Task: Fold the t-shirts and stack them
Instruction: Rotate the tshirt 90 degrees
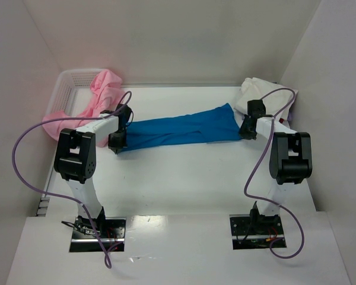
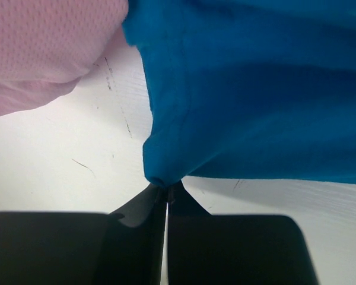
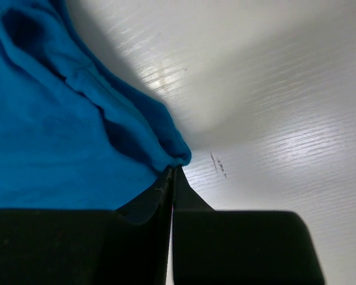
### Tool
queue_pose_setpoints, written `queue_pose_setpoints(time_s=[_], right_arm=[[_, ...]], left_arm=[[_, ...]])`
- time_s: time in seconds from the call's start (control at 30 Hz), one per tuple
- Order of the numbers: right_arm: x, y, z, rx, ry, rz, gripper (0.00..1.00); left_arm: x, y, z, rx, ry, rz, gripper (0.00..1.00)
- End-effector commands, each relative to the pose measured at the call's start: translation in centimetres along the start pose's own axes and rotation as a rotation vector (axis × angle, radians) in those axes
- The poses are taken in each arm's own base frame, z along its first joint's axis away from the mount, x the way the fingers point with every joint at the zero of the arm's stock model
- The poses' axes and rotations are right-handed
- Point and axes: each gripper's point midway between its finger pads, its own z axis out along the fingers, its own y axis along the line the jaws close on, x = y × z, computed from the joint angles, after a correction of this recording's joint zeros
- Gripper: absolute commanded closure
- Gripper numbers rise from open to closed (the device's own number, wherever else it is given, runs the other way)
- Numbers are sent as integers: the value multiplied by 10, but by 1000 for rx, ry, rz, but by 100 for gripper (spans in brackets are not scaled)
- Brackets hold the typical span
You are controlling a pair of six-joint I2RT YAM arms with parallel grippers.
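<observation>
The blue t-shirt (image 1: 184, 129) stretches across the middle of the white table (image 1: 184, 184), its left end pinched in the left gripper (image 1: 117, 141), its right end in the right gripper (image 1: 247, 129). Far left, pink t-shirts (image 1: 104, 89) fill a basket (image 1: 68, 80); far right sits a cream t-shirt (image 1: 255, 92). White walls (image 1: 184, 41) surround the table.

No readable text, labels or signs anywhere.

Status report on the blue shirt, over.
Left gripper shut on one end of blue t-shirt. Right gripper shut on opposite end, shirt stretched between. Pink t-shirts close beside left gripper.
</observation>
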Motion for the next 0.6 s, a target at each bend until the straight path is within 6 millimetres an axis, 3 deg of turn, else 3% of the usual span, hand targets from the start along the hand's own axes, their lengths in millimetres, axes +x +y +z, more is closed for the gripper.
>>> queue_pose_setpoints(time_s=[0.0,0.23,0.4,0.43,0.57], right_arm=[[-24,-14,-6,78,-89,8,100],[-36,-50,-35,155,-137,67,100],[-43,-69,-51,187,-177,116,100],[-45,-69,-54,184,-185,118,100],[-43,-62,-50,144,-169,115,100]], left_arm=[[17,8,1,-32,55,33,100],[24,7,-12,0,49,-3,100],[40,2,-24,59,69,-36,100],[50,4,-26,64,84,-33,100],[57,-5,-37,130,84,-30,100]])
